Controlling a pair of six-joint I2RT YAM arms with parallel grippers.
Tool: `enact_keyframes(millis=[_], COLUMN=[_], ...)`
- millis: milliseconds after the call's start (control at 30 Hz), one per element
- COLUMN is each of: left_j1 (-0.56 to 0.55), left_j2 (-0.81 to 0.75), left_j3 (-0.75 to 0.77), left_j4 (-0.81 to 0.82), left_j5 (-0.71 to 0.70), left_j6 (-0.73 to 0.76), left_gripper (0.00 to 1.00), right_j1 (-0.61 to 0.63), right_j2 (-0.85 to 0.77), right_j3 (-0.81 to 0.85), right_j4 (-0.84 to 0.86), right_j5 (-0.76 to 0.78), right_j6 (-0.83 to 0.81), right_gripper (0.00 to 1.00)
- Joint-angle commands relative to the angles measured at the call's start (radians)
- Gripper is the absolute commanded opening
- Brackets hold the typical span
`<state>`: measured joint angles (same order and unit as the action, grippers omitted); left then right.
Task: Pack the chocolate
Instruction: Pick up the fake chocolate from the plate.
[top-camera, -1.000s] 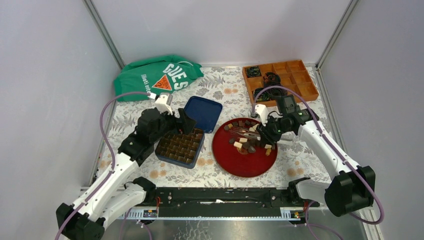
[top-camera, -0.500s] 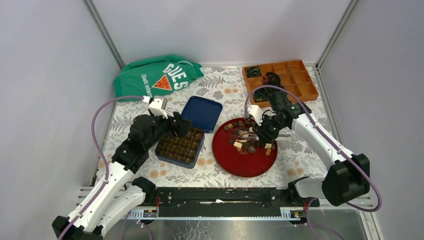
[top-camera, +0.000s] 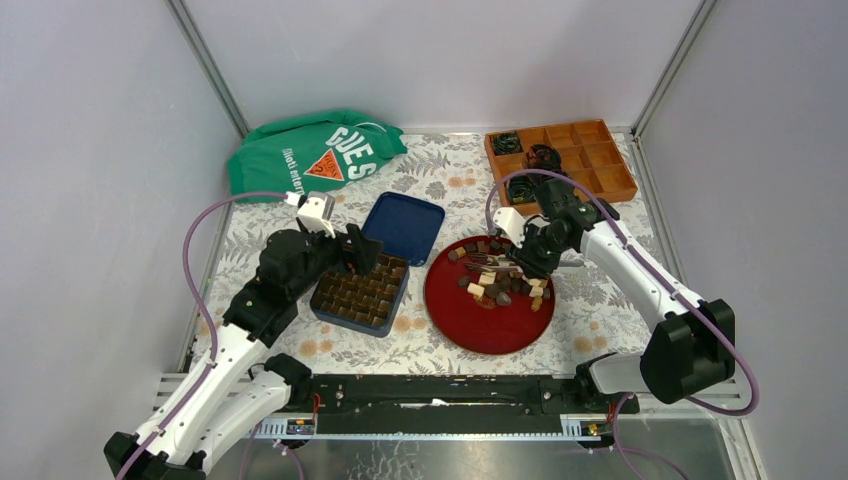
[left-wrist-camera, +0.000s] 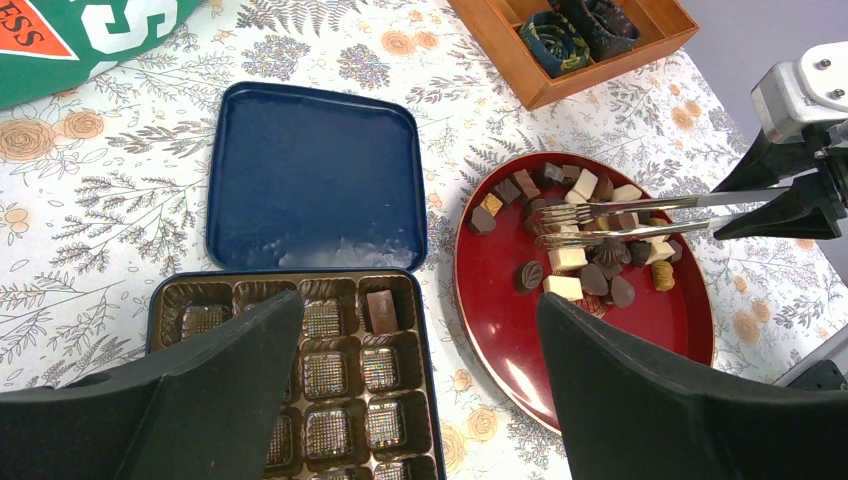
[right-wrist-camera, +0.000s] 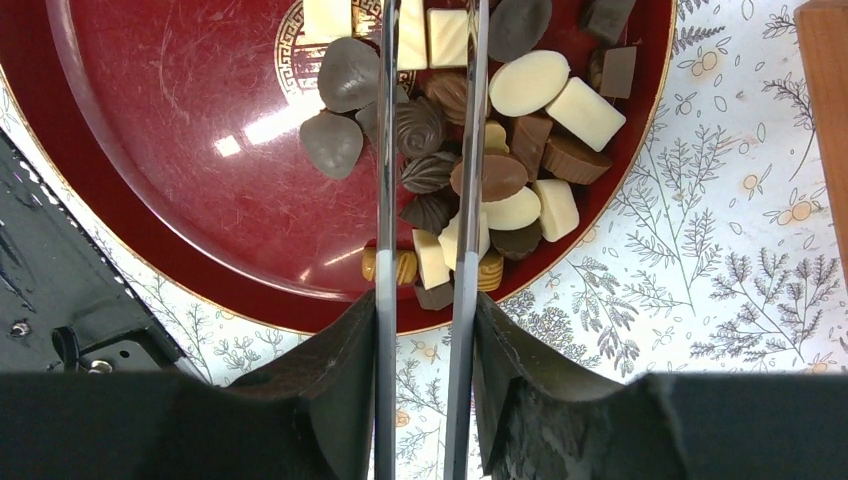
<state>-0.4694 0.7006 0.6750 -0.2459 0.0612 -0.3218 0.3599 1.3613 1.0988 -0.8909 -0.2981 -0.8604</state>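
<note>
**Small, slick pieces, easily marked**

The chocolate (right-wrist-camera: 528, 83) lies clustered on the far side of the red plate (right-wrist-camera: 200, 200), one piece in the blue box (left-wrist-camera: 330, 273). Light, hard, probably slippery: pinch each across its flat sides. The right claw (right-wrist-camera: 425, 340) is clamped on metal tongs (right-wrist-camera: 385, 230) above the cluster; the left claw (left-wrist-camera: 417, 310) gapes over the box. Floral surface (left-wrist-camera: 120, 220), pale walls (top-camera: 100, 150).

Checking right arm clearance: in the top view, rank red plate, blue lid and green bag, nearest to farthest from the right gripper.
1. red plate: directly under the right gripper, which holds the tongs.
2. blue lid: to its left, just past the plate.
3. green bag: far-left corner of the table.
</note>
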Motion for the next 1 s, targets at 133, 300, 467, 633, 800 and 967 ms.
enact_keyframes(millis=[133, 300, 467, 633, 800, 967], left_j1=[0.007, 0.008, 0.007, 0.007, 0.008, 0.008], left_j2=[-0.005, -0.007, -0.006, -0.006, -0.006, -0.006], left_j3=[-0.007, -0.008, -0.008, -0.007, -0.009, -0.010], left_j4=[0.023, 0.023, 0.024, 0.024, 0.026, 0.025], left_j5=[-0.015, -0.014, -0.009, -0.007, -0.002, -0.003], left_j6=[0.019, 0.018, 0.018, 0.018, 0.017, 0.017], left_gripper=[0.94, 0.94, 0.94, 0.94, 0.94, 0.94], right_j1=[0.004, 0.004, 0.004, 0.005, 0.009, 0.028], right_j2=[-0.019, -0.032, -0.037, -0.032, -0.019, 0.007], right_j3=[0.013, 0.005, -0.003, -0.011, -0.005, 0.000], right_j4=[-0.043, -0.057, -0.070, -0.072, -0.065, -0.051], right_j5=[-0.016, -0.029, -0.043, -0.070, -0.084, -0.083], right_j6=[-0.070, -0.078, -0.083, -0.089, -0.089, -0.083], right_gripper=[0.42, 0.42, 0.43, 0.43, 0.44, 0.45])
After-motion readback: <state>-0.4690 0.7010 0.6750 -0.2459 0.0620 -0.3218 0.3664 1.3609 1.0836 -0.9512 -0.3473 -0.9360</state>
